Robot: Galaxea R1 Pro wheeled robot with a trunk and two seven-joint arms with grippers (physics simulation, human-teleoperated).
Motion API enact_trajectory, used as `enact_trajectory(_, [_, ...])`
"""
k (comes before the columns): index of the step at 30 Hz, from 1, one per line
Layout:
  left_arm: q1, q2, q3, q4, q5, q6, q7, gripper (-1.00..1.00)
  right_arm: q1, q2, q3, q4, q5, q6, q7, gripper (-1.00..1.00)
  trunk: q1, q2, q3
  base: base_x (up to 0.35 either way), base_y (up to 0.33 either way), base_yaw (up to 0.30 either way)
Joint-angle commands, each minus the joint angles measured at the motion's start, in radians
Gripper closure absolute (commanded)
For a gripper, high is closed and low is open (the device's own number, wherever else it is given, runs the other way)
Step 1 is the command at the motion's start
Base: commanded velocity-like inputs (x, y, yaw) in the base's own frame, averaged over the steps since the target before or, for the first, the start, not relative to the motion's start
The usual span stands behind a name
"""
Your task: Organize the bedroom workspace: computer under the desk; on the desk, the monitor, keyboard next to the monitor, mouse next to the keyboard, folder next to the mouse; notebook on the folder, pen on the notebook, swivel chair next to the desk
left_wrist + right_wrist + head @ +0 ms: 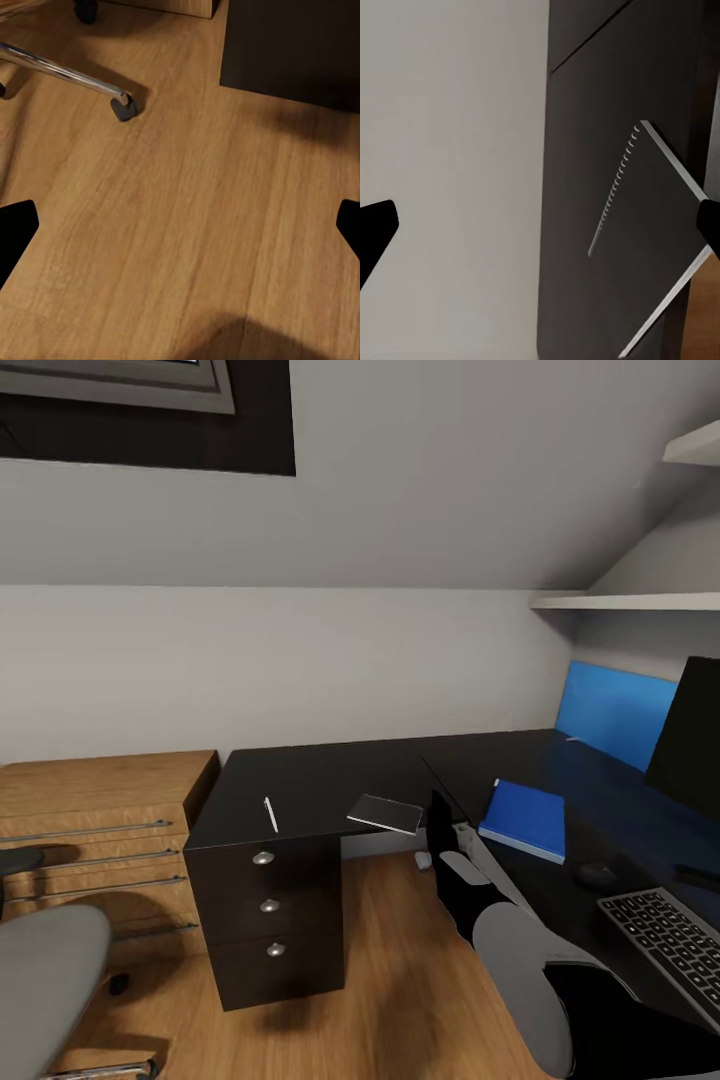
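- Right arm (520, 950) is the closest thing, a grey and black shape low in the head view, reaching out over the desk (330, 780).
- Its fingers (376, 232) are spread wide and hold nothing. In the right wrist view, one black tip sits at each side with the notebook (649, 240) between and past them.
- Black and thin, the notebook (386, 813) lies at the front edge of the desk, and one corner seems to poke out over the edge. A push from the side could slide it off onto the floor (187, 225).
- It also lies very flat. The fingers may scrape the desk or slip over the cover and not catch it.
- Close by on the same part of the desk lies the white pen (270, 814), apart from the notebook. It is thin and light, so a bump from the arm could roll it away.
- Farther along the desk sits the blue folder (525, 818), with the mouse (597, 876) just beside it, then the keyboard (670, 940) and the monitor (690, 740).
- When the notebook is carried over, a low arm could knock the mouse or shove the folder crooked.
- Left fingers (15, 232) are open too and point down at the bare floor, near a wheel of the swivel chair (50, 980).
- That chair stands a bit away from the desk, and the left arm could bump it if it swings.
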Motion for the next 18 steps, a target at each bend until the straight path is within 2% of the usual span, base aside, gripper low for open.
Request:
enact_trajectory(1, [0.0, 0.0, -0.008, -0.001, -0.001, -0.001, 0.01, -1.0, -0.001, 0.001, -0.008, 0.001, -0.006, 0.001, 0.009, -1.0, 0.0, -0.001, -0.002, 0.0, 0.0, 0.051])
enact_trajectory(18, [0.0, -0.001, -0.008, -0.001, -0.001, -0.002, 0.011, -1.0, -0.001, 0.0, -0.009, 0.001, -0.006, 0.002, 0.008, -1.0, 0.0, -0.001, -0.023, 0.0, 0.0, 0.061])
